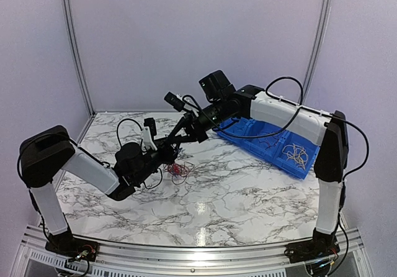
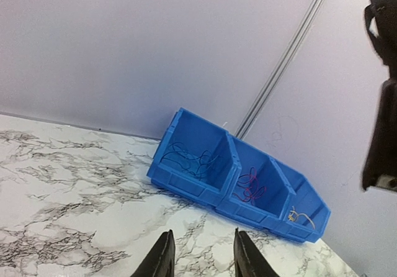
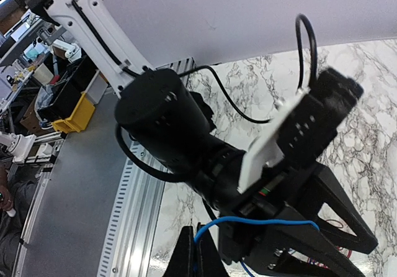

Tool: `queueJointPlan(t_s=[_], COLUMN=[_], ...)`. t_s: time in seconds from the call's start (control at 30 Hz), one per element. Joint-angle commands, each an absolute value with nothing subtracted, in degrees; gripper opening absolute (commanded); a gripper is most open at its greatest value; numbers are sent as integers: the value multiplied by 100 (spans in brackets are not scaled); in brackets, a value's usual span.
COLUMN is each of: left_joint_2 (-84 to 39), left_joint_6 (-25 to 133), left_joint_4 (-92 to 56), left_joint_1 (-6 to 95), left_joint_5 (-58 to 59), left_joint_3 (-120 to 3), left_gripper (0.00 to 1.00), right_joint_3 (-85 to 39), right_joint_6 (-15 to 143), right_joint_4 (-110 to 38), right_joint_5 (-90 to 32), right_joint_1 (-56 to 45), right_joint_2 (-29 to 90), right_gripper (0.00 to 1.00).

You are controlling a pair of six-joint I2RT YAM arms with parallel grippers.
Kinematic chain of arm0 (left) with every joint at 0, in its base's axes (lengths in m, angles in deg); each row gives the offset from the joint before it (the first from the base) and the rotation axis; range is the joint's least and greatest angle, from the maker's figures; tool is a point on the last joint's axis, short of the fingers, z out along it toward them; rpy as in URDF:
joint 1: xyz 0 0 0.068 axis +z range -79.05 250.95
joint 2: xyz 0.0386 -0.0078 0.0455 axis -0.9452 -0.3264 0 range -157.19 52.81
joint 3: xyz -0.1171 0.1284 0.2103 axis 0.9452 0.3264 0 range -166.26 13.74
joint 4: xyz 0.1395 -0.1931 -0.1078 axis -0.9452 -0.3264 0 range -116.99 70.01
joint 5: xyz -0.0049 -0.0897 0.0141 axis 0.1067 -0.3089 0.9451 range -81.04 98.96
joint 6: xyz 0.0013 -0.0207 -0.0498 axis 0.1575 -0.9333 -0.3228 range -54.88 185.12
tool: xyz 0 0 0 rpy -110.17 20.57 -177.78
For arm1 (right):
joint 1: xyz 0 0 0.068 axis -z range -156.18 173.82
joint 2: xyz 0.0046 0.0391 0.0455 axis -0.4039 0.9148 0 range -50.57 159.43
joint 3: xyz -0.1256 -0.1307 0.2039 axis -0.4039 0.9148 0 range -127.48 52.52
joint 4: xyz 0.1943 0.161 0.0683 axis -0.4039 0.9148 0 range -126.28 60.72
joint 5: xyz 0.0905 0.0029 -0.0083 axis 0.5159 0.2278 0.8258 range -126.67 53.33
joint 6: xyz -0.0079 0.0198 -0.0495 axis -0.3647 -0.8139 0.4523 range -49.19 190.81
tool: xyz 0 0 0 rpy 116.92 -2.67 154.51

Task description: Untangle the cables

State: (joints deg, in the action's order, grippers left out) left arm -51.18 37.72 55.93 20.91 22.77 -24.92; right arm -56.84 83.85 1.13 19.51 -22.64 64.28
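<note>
In the left wrist view, the left gripper [image 2: 205,261] is seen with its jaws narrowly parted and nothing between them. The bin [image 2: 186,181] is set well ahead of it, by the back wall. Its three compartments hold blue cables [image 2: 192,159] on the left as seen, red cables [image 2: 248,187] in the middle and yellowish cables [image 2: 301,217] in the last.

In the right wrist view, the right gripper [image 3: 195,255] is closed on a blue cable [image 3: 260,221]. This is stretched crosswise towards the left gripper's body; whether it is caught there cannot be told.

In the top view, the tangle [image 1: 178,168], mostly red, lies on the table [image 1: 248,196] just below where the grippers meet, on their near side. The left gripper is judged the nearer, so a downward reach would be called for.
</note>
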Motion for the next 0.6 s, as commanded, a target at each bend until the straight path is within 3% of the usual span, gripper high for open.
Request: queueJointPlan(t_s=[0.0,0.23,0.57], left_joint_2=[-5475,-5329,-4451], left_joint_6=[3818,3647,3529], left_joint_4=[5432,5073,4391], left_joint_1=[2094,2181,2324], left_joint_5=[2794,3197,3617], left_joint_3=[-2633,-2290,-1479], left_gripper=[34,34,37], right_joint_3=[-6148,-6721,-7437], right_joint_6=[8535,9005,8739], right_joint_4=[217,488,19], right_joint_5=[2408,2459,2461], right_joint_1=[-2305,-1968,-783], right_joint_2=[5740,5036,4991], right_gripper=[0,0,0])
